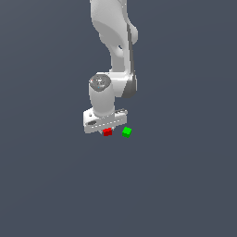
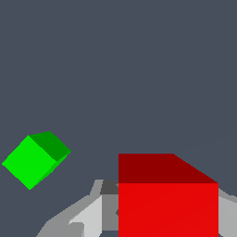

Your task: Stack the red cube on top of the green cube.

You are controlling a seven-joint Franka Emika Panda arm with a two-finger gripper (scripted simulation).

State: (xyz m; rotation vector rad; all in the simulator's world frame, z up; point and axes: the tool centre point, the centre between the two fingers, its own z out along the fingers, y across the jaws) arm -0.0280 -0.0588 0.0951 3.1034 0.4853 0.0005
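The gripper sits low, just below the centre of the exterior view, and its fingers flank the red cube; in the wrist view the red cube fills the space between the grey fingers, so the claw looks clamped on it, though the contact itself is partly hidden. The green cube lies just beside it, toward the exterior view's right, apart from it and turned at an angle on the plain dark grey floor. The white arm rises to the frame's top edge.
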